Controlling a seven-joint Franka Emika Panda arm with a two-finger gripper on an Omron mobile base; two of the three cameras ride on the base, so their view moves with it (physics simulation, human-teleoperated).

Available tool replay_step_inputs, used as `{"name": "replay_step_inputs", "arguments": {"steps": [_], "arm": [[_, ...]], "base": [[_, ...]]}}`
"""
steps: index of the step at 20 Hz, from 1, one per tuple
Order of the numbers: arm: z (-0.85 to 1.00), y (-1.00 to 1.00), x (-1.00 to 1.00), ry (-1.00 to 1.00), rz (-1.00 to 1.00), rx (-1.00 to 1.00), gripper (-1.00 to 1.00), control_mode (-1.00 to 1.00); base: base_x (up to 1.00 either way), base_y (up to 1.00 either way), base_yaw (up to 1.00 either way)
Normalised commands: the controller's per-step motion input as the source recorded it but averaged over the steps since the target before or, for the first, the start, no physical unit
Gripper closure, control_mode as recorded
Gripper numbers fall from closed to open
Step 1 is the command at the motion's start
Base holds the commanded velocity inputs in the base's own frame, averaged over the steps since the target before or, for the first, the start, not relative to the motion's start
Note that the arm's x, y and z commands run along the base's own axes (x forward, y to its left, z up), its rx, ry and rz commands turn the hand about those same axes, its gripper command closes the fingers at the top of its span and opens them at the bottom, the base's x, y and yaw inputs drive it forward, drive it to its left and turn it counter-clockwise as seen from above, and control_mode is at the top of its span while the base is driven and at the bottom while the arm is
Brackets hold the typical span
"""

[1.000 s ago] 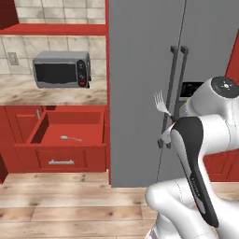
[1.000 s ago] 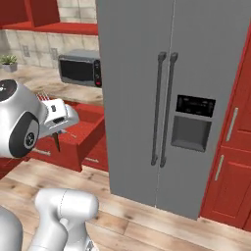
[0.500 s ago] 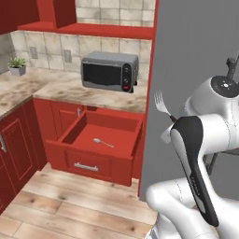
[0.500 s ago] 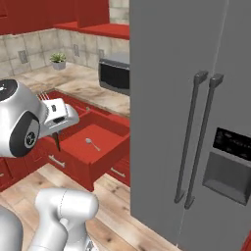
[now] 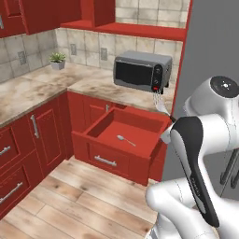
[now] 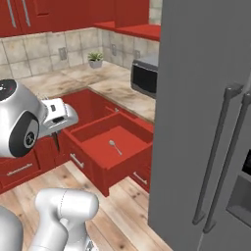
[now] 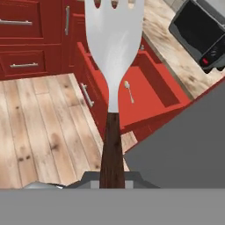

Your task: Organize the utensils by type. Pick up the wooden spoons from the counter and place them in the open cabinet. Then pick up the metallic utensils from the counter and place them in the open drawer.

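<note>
My gripper (image 7: 112, 178) is shut on the dark handle of the silver fork (image 7: 114, 48), whose tines point away from the hand. In the left base view the fork (image 5: 158, 100) hangs in the air above the right end of the open drawer (image 5: 140, 127), with the gripper (image 5: 169, 124) at its handle. The red drawer (image 6: 93, 128) stands pulled out below the counter (image 5: 42, 86). A small silver spoon (image 5: 126, 139) lies on its floor, also seen as the spoon (image 6: 115, 146) and the spoon (image 7: 128, 91). The wooden spoons and the open cabinet are out of view.
A grey microwave (image 5: 140, 70) sits on the counter behind the drawer, and a small potted plant (image 5: 57, 59) stands in the corner. The tall grey fridge (image 6: 206, 122) is close on the right. Red base cabinets (image 5: 32, 140) line the left over wooden floor (image 5: 84, 196).
The whole picture has shifted: the base has turned away from the fridge, and the drawer and counter corner are now nearer. The fork stays held in the shut gripper.
</note>
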Motion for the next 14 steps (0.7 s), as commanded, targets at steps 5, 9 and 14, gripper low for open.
{"name": "replay_step_inputs", "arguments": {"steps": [5,9,14], "arm": [[0.00,0.00,0.00,0.00,0.00,0.00,1.00,1.00],[0.00,0.00,0.00,0.00,0.00,0.00,1.00,1.00],[0.00,0.00,0.00,0.00,0.00,0.00,1.00,1.00]], "base": [[0.02,-0.24,0.31],[0.10,-0.39,0.30],[0.20,-0.50,0.30]]}}
